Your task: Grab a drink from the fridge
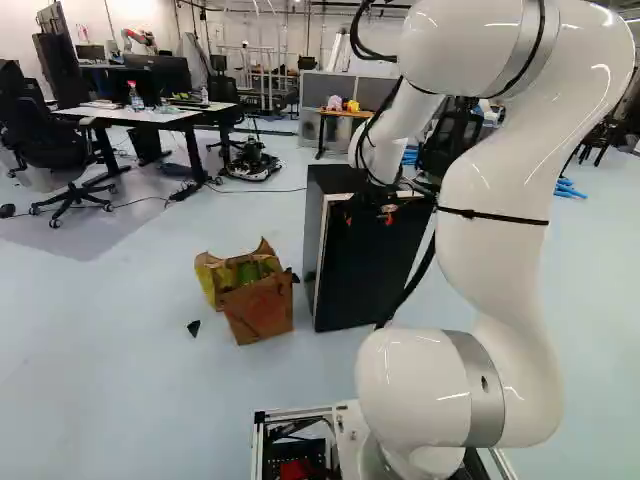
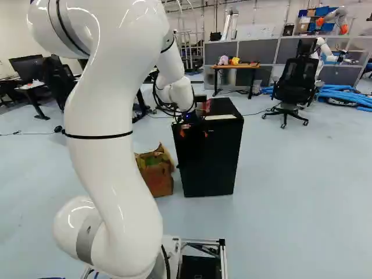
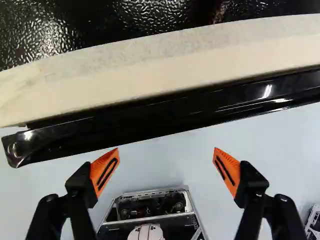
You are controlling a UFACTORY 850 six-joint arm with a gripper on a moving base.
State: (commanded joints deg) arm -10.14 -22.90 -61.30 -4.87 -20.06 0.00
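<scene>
By the boxy black fridge (image 2: 210,160), presumably hiding the unseen drink, the tool (image 3: 166,155) gapes, empty; one orange pad (image 3: 231,165) should slip behind the glossy black door rim (image 3: 175,112) before gently pulling.

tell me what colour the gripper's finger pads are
Orange with black slots, clearest in the wrist view: pads.

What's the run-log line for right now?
Fridge door looks shut | gripper near its top edge | fingers open, nothing between them | no drink held
</scene>
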